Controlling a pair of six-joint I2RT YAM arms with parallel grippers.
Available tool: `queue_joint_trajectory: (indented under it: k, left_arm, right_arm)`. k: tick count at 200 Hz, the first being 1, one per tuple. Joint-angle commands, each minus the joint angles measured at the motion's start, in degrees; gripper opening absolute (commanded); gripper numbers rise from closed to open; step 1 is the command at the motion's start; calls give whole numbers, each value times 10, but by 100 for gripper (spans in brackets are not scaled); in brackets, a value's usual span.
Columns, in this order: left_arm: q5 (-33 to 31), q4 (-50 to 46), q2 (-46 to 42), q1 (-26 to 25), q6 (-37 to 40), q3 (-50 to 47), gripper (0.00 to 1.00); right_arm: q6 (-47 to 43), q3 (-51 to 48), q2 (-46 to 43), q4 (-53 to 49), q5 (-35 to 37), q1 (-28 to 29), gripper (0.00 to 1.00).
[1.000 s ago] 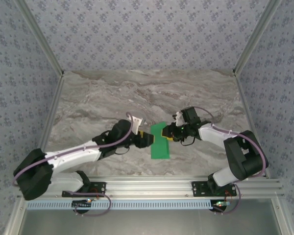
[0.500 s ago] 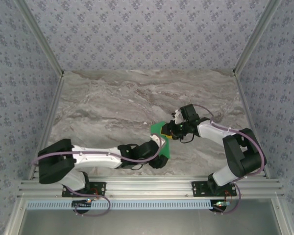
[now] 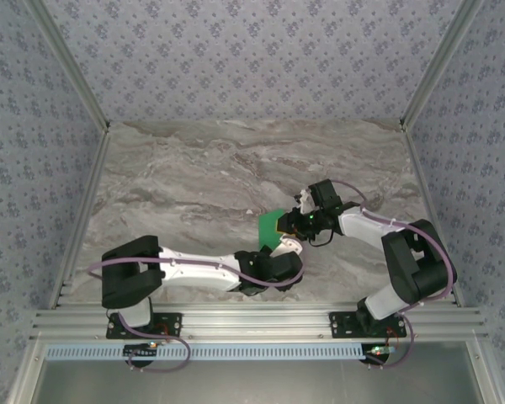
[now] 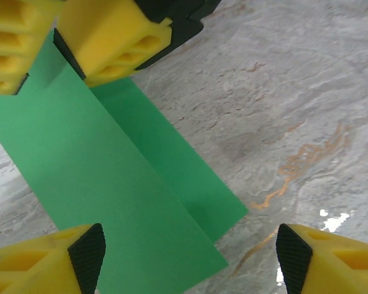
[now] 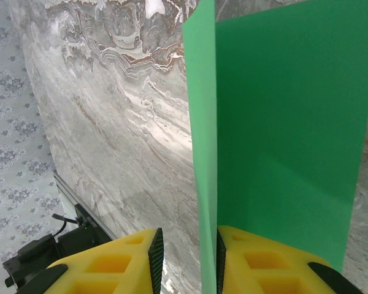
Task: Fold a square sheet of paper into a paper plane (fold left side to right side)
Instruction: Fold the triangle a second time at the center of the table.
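The square sheet of paper (image 3: 269, 225) is bright green and creased lengthwise, lying mid-table with one flap raised. In the left wrist view the paper (image 4: 110, 184) runs from the top left down between my left gripper (image 4: 190, 248), whose jaws stand wide open at the sheet's near end without touching it. From above, the left gripper (image 3: 278, 252) covers the sheet's near part. My right gripper (image 3: 294, 223) is at the sheet's far right side. Its jaws (image 5: 185, 260) stand narrowly apart around the upright flap (image 5: 202, 122), which leans on the right pad (image 5: 219, 263), with a gap to the other pad.
The grey marble table (image 3: 194, 168) stretches bare to the left and behind the paper. An aluminium rail (image 3: 261, 320) runs along the near edge by both arm bases. Patterned walls with metal posts (image 3: 84, 210) close in the sides and back.
My left arm has swung round from the sheet's left side to its near end and now covers more of it, with jaws opened wider. The right gripper has hardly moved.
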Motion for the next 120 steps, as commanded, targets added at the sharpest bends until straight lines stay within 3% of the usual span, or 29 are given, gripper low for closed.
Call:
queue_joint_trajectory:
  k: [1, 29, 70, 120]
  left_arm:
    - [-28, -45, 14, -4, 3, 22, 76]
    - [-25, -49, 17, -4, 5, 25, 70]
    - [-5, -31, 2, -4, 17, 10, 45]
    - [8, -14, -27, -4, 22, -10, 25]
  right_arm:
    - [-10, 15, 8, -12, -8, 2, 29]
    - [-11, 15, 9, -14, -6, 1, 29]
    - [-17, 16, 12, -22, 0, 2, 29]
    - [-25, 21, 14, -34, 7, 2, 29]
